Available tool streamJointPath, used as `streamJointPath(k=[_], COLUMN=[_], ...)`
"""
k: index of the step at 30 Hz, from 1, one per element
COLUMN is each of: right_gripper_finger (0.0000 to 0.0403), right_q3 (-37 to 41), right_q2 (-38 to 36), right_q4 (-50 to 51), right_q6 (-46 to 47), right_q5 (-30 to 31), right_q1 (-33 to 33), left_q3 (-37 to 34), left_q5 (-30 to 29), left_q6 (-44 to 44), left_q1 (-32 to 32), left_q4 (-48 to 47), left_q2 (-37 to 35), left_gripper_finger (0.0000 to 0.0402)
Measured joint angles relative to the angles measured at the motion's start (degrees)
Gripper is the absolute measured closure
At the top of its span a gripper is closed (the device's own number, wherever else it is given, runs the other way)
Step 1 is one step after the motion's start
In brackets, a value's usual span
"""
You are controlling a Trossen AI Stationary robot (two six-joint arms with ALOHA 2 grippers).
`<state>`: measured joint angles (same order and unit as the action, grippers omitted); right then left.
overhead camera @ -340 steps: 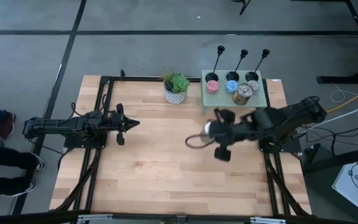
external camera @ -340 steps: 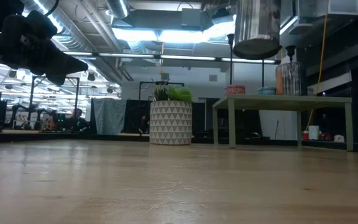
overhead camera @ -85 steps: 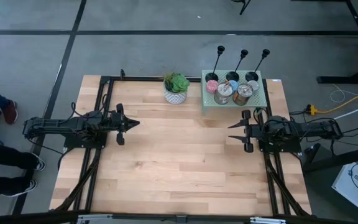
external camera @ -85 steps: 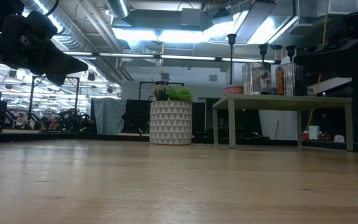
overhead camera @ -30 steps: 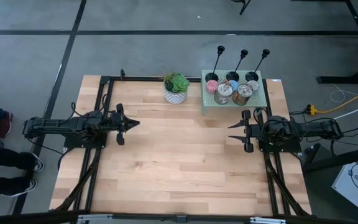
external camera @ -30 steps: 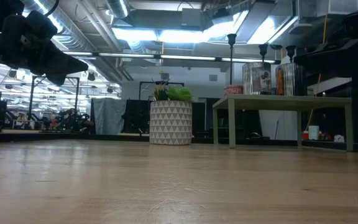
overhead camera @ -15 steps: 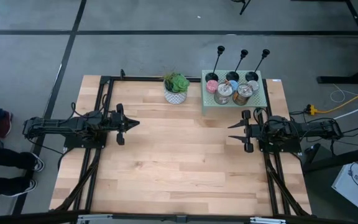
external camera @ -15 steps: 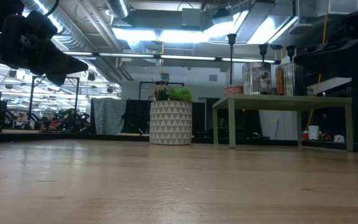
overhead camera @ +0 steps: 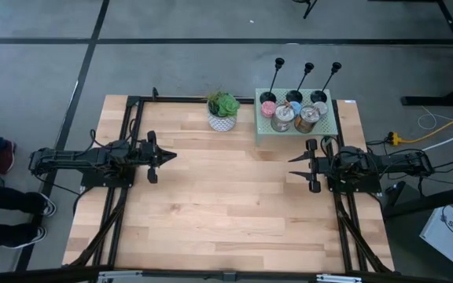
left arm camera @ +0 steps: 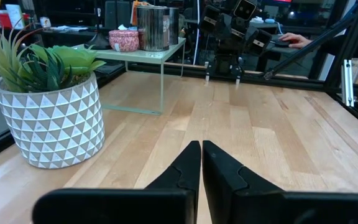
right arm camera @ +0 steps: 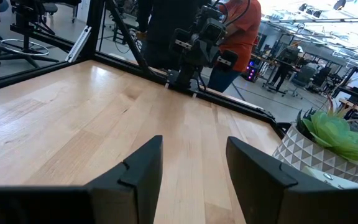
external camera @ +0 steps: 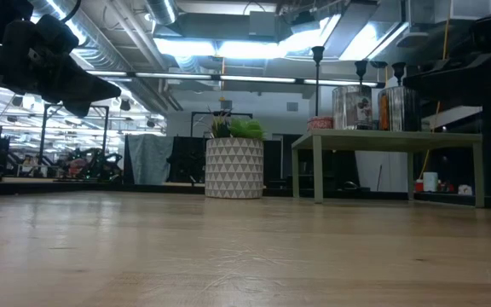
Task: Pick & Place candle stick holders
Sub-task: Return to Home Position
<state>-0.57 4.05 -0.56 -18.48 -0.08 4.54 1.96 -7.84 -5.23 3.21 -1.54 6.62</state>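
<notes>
Potted plant at bench far edge, just L of green shelf. On shelf: 2 silver tins side by side, pink candle next to L tin.

Wooden desk in a big workshop hall

The pale plank desk stands on a grey concrete floor crossed by dark lines, one of them running just behind the desk's far edge. To the right of the desk lie loose cables and a white sheet. By its left side stands a person in an orange top, with a red shoe on the floor. Above and beyond the desk, bright ceiling lights glow among silver ducts.
</notes>
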Motion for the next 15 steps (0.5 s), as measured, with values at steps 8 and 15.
streamJointPath(k=[8, 15], right_gripper_finger=[0.0224, 0.0224], right_q3=[0.0, 0.0], right_q2=[0.0, 0.0], right_q4=[0.0, 0.0], right_q6=[0.0, 0.0], right_q5=[0.0, 0.0], right_q1=[0.0, 0.0], left_q3=[0.0, 0.0], left_q5=[0.0, 0.0], left_q6=[0.0, 0.0], left_q1=[0.0, 0.0], left_q4=[0.0, 0.0], left_q2=[0.0, 0.0], left_gripper_finger=[0.0394, 0.039])
